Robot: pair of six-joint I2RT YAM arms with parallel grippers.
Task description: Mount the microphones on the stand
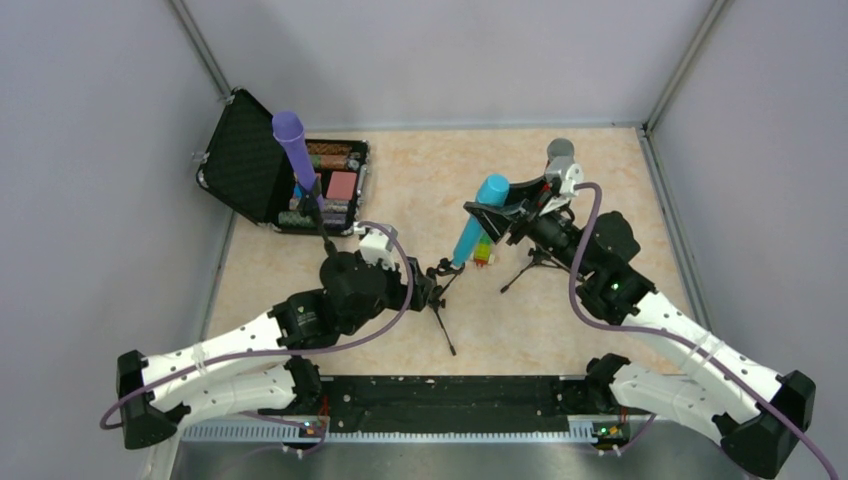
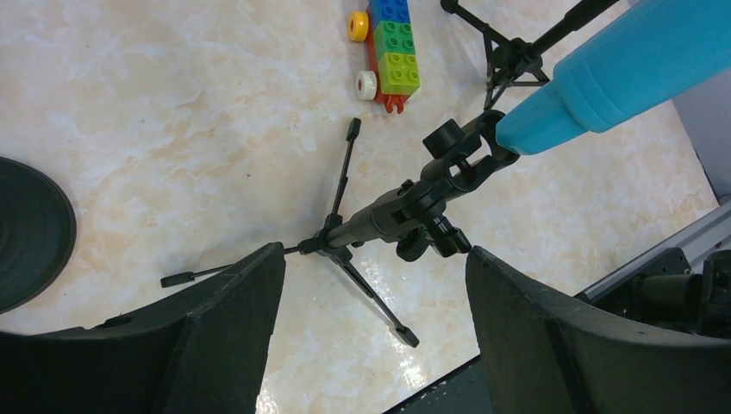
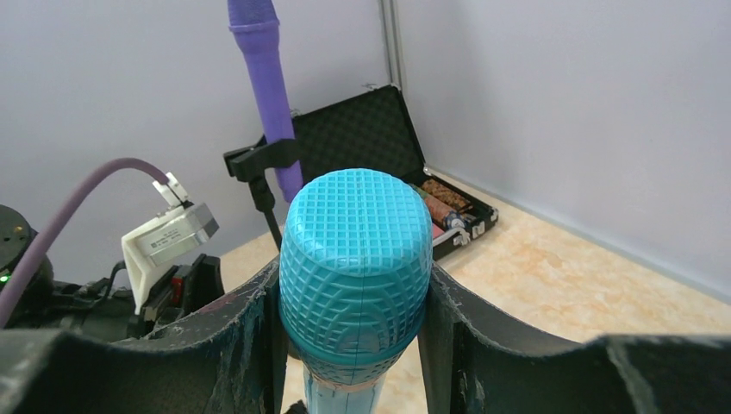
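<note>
The left end effector [image 2: 375,259] has its jaws wide apart. The pole of a small tripod stand [image 2: 384,216] passes between its fingers [image 2: 233,336], and neither finger seems to touch it. The right end effector [image 3: 355,289] is clamped on the cyan mic [image 3: 355,250] and grips it just under the ribbed head from both sides.

The left wrist view shows what the others do not. Ahead of the left end effector, the narrow lower end of the cyan mic meets the clip [image 2: 465,159] at the top of the stand, and the three feet rest on the bench [image 2: 172,112]. Further ahead lies a block toy [image 2: 392,47], with a second tripod [image 2: 509,56] to its right. The right wrist view shows the purple mic [image 3: 267,86] from the side, upright in a black clip [image 3: 263,159] beyond the right end effector, with an open case [image 3: 362,142] behind it. Only the top view shows a grey ball head [image 1: 560,150] just behind the right wrist; its body is hidden.

Both arms reach forward and inward. The left arm is low and bent at the elbow. The right arm is raised, with its wrist turned toward the left one.
</note>
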